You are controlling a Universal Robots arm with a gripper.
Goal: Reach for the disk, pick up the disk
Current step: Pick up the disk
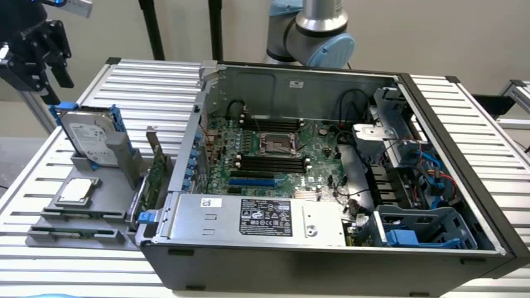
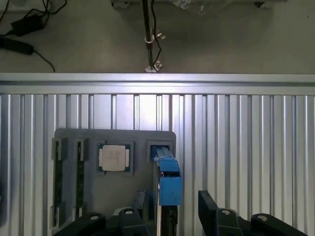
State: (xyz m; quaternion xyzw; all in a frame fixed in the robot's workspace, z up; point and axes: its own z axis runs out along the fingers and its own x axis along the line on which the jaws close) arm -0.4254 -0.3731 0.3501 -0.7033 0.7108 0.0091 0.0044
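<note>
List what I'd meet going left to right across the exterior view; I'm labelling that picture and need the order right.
gripper → disk → green card → motherboard → blue cage

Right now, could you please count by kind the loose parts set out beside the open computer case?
Disk: 1
Square silver chip: 1
Green memory sticks: 2
Upright green card: 1
Total: 5
</note>
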